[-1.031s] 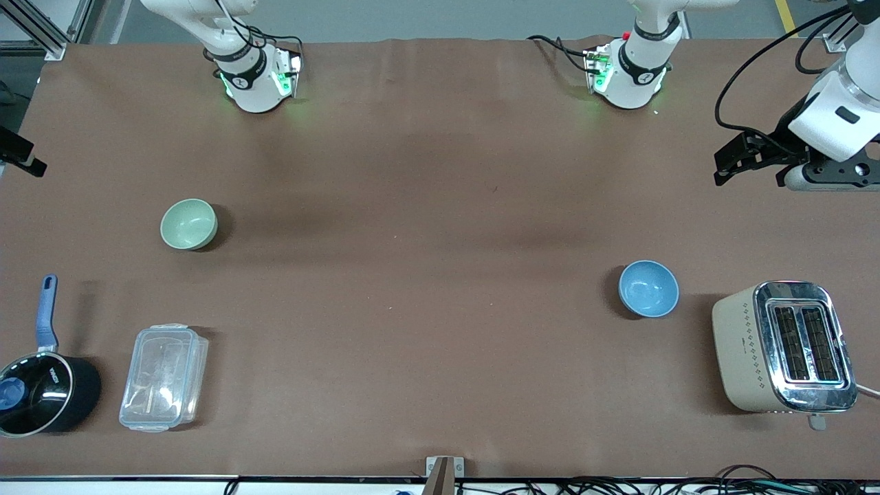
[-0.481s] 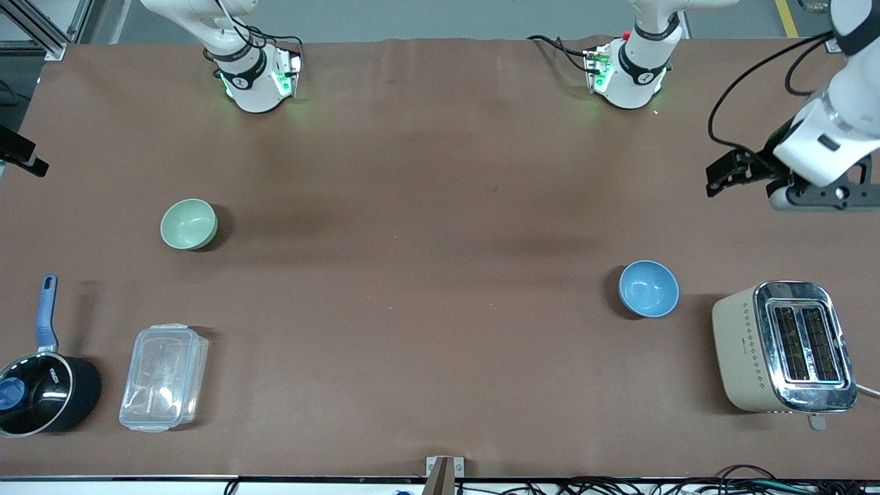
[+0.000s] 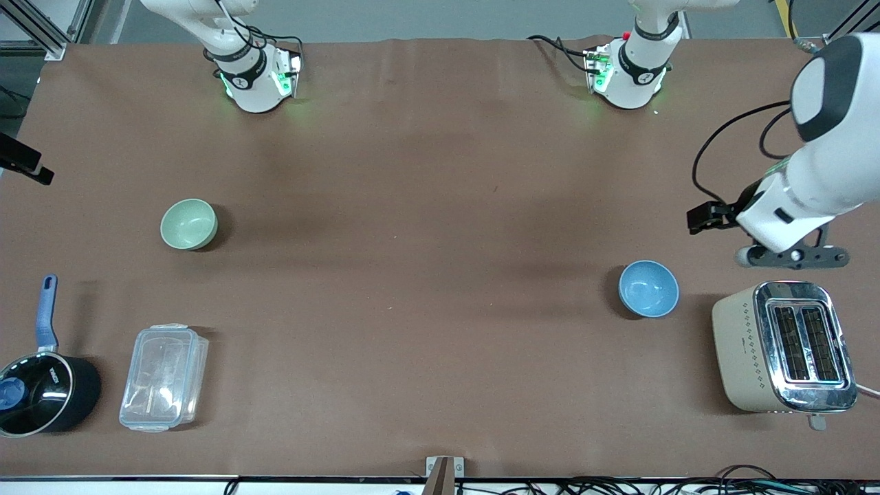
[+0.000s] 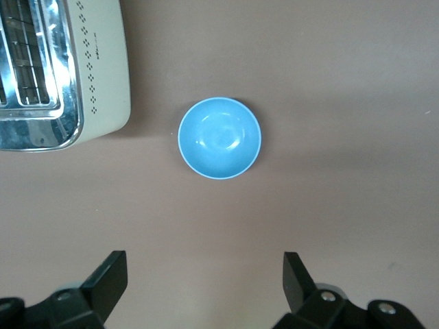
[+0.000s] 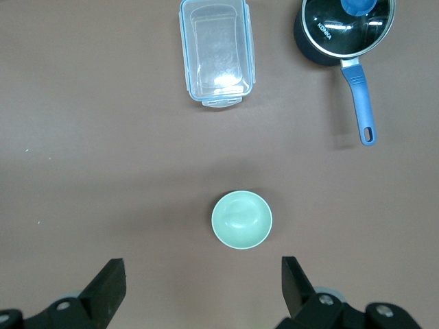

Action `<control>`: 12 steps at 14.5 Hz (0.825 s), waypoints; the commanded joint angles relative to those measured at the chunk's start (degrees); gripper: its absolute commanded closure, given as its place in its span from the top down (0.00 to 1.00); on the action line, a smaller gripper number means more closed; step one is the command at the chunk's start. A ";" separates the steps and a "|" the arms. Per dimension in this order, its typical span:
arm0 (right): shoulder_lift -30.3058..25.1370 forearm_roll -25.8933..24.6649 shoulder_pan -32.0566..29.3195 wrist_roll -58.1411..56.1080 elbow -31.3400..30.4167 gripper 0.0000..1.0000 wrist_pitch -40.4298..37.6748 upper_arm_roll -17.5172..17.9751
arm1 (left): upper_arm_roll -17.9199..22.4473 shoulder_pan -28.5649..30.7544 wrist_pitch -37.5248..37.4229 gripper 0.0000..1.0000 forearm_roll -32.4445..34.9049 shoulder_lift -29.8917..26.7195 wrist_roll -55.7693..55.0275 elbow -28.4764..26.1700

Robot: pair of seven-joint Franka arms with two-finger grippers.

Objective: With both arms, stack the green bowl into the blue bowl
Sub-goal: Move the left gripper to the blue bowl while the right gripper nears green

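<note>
Over the desk, my left end effector: fingers spread wide, holding nothing, high above the bare brown desk beside the small round sky-blue bowl.
My right end effector: equally wide open and empty, hanging high over the small round matte mint-green bowl.
Bowls: upright, well apart, green toward my right arm's end, blue toward my left arm's end just beside the cream toaster.
Done: nothing yet, I judge.
Left: grasp the green bowl, carry it across, set it inside the blue one.
</note>
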 commanded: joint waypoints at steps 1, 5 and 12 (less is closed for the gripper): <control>-0.09 0.07 -0.76 0.13 -2.32 1.00 2.99 0.19 | -0.11 0.54 3.71 1.00 3.57 -0.36 -1.06 -3.23; 0.17 0.07 -2.08 -0.05 -8.46 0.99 8.60 0.10 | -0.19 3.63 12.25 1.00 3.39 3.93 -1.15 -6.68; 0.44 0.07 -5.15 -0.66 -34.39 0.99 31.37 0.10 | -0.28 5.30 23.66 1.00 2.95 12.81 0.51 -8.08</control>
